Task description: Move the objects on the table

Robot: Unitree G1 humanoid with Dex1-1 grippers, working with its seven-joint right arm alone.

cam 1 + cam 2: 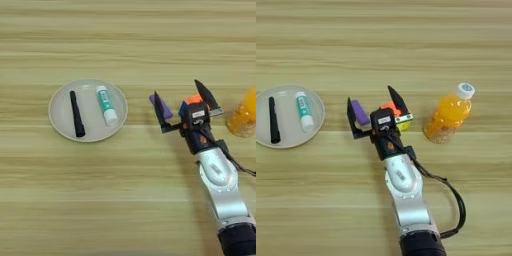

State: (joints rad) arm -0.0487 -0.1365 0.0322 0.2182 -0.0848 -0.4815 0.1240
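Observation:
My right gripper (pixel 369 94) is open, its two black fingers spread wide above the table (pixel 331 200). The small purple block (pixel 360 112) lies between the fingers, right against the left one. The multicoloured puzzle cube (pixel 397 112) sits by the right finger, partly hidden behind it and the wrist. To the right, apart from the gripper, the orange juice bottle (pixel 448 117) with its white cap stands on the wood. On the left, a thin black pen (pixel 76 114) and a white-and-teal glue stick (pixel 106 105) lie side by side.
The pen and glue stick rest in a round pale grey plate (pixel 90 127) at the left. My silver forearm (pixel 403 190) comes up from the bottom edge, with a black cable looping to its right.

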